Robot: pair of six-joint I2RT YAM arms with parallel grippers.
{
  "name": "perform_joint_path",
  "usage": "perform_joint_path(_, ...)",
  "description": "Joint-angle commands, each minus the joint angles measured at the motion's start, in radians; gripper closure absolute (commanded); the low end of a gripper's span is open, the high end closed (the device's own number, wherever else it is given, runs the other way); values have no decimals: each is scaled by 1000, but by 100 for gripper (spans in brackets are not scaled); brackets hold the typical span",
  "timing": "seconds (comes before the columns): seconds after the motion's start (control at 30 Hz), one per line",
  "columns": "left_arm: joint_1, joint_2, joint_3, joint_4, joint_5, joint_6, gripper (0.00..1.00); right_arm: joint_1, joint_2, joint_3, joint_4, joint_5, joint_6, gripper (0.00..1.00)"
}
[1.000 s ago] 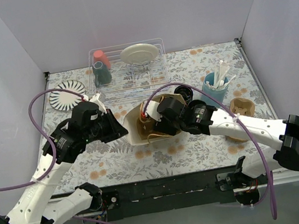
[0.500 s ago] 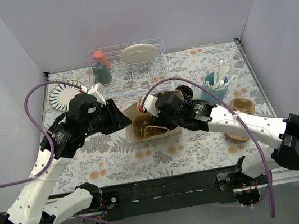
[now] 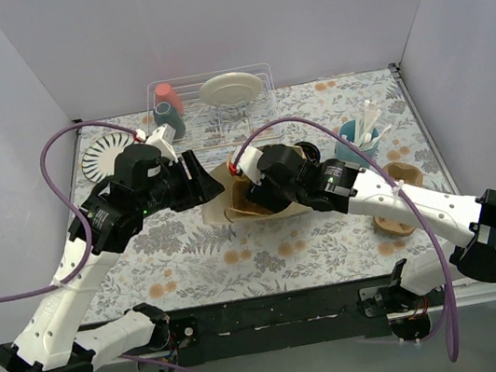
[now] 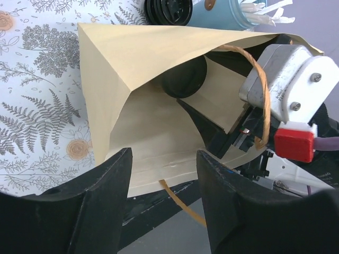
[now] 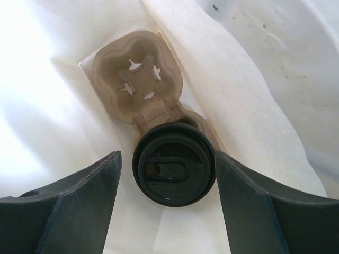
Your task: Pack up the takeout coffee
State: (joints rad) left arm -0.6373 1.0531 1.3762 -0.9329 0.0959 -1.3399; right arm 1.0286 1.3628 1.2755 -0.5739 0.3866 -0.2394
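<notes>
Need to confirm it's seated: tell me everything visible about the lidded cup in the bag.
The lidded cup is round, black; its plastic-looking lid has raised rings and an oval sip tab. It sits in one well of a pulp carrier inside the bag; the other well is empty. The open right gripper flanks it.

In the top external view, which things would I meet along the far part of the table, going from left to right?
striped plate → teal tumbler → cream plate → light-blue cup of white sticks
</notes>
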Motion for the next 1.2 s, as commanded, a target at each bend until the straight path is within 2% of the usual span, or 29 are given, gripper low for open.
perform_joint_path(0.0,1,-4,24,-1,-48,34,49,-4,-25,12,48,-15,46,22)
perform_joint_path(0.27,2,-16,63,-81,-186,113,49,-5,-21,-4,63,-34,61,23)
perform_joint_path(0.4,1,-45,24,-69,-194,150,48,-5,-21,-11,62,-40,74,23)
perform_joint_path(0.57,1,-73,-60,-3,-125,179,47,-5,-16,-18,60,-52,81,23)
perform_joint_path(0.77,2,-71,-132,42,-147,186,49,-5,-16,-19,59,-61,91,24)
perform_joint_path(0.9,2,-54,-143,62,-150,197,58,-5,-25,-25,55,-58,92,24)
perform_joint_path(1.03,2,-48,-147,72,-125,203,74,-5,-36,-34,58,-74,89,24)
perform_joint_path(1.07,2,-51,-147,78,-114,208,83,-5,-37,-36,60,-80,88,24)
perform_joint_path(1.17,1,-50,-137,79,-66,208,99,-5,-39,-36,59,-112,83,24)
